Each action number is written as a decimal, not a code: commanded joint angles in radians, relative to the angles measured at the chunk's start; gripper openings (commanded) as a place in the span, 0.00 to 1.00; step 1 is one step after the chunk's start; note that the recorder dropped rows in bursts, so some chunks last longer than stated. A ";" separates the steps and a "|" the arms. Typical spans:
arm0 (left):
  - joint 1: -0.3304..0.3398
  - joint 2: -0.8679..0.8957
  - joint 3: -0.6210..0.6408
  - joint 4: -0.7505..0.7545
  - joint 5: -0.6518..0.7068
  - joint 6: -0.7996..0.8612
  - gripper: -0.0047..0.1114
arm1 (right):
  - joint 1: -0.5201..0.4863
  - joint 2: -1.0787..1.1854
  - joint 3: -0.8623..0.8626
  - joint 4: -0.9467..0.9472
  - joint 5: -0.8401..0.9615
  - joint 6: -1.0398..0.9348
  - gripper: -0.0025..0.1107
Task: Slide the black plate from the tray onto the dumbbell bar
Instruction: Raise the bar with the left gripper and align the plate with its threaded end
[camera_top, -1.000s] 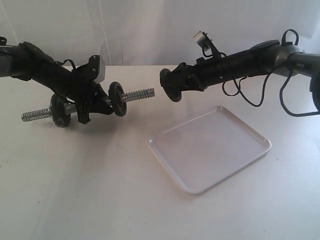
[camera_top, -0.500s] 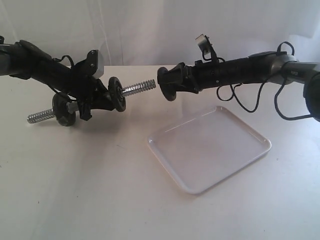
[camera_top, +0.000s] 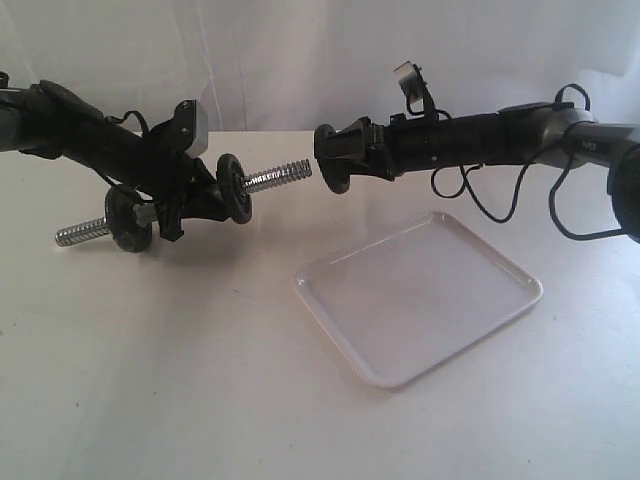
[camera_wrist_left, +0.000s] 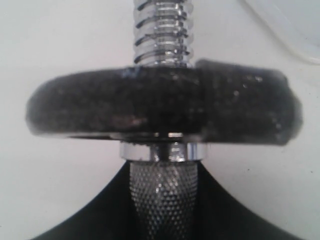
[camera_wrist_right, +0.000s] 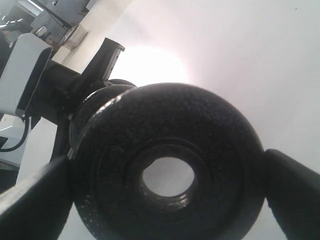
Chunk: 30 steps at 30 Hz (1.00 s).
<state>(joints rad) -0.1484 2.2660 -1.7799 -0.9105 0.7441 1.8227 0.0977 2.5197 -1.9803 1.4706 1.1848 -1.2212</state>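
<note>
Grips the black plate (camera_wrist_right: 220, 160) by its rim in the right tool (camera_top: 342, 162), aloft, off the tray (camera_top: 420, 297), hole facing the threaded end of the dumbbell bar (camera_top: 278, 177), near but apart. Looks like the lining-up step. Calls next for centring hole on thread, then pushing straight along. Clamps the bar's knurled middle in the left tool (camera_top: 182, 208), tilted; reaches in nearly level on the right, slanting down on the left.

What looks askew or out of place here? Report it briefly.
Nothing is spilled or damaged. The bar slants in the left gripper, with the end away from the plate lower. The plate, clamped in the right gripper, hangs just off the bar's threaded tip, not yet on it.
</note>
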 joint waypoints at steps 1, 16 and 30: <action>-0.001 -0.067 -0.024 -0.157 0.040 0.012 0.04 | -0.009 -0.034 -0.009 0.066 0.036 -0.034 0.02; -0.001 -0.067 -0.024 -0.204 0.034 0.065 0.04 | 0.011 -0.053 -0.009 0.049 0.036 -0.058 0.02; -0.001 -0.067 -0.024 -0.204 0.034 0.069 0.04 | 0.055 -0.084 -0.007 -0.009 0.036 -0.057 0.02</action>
<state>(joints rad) -0.1469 2.2660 -1.7799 -0.9550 0.7361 1.8880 0.1496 2.4635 -1.9803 1.4217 1.1867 -1.2660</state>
